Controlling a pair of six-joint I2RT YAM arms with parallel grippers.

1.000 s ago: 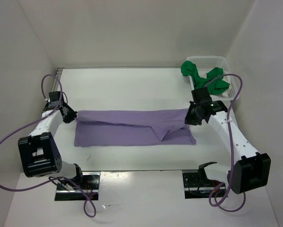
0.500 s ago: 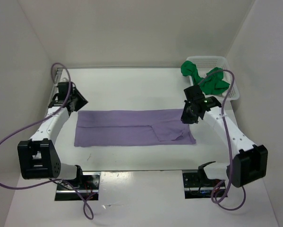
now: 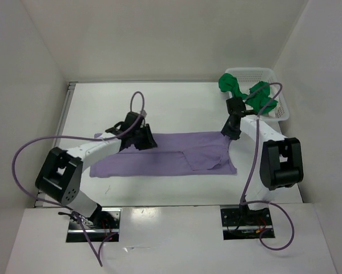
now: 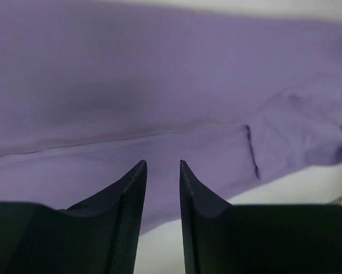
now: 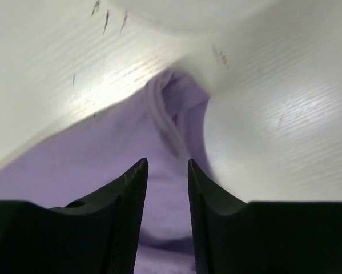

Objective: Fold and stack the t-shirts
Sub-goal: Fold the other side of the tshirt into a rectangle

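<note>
No text, label, brand, number or sign can be read in any of the three views.

T-shirts in view: 2. One lavender t-shirt (image 3: 165, 160) lies spread mid-table and one green t-shirt (image 3: 256, 97) is bunched in the far-right basket. Baskets: 1, a white mesh basket (image 3: 270, 73). Arms: 2, the left arm (image 3: 96, 147) and the right arm (image 3: 262, 131). Grippers: 2, the left gripper (image 3: 145, 140) and the right gripper (image 3: 232, 134), each with two fingers. Purple cables (image 3: 138, 93): 2, one per arm. Metal base plates (image 3: 93, 225): 2, at the near edge. Table (image 3: 159, 103): 1.
</note>
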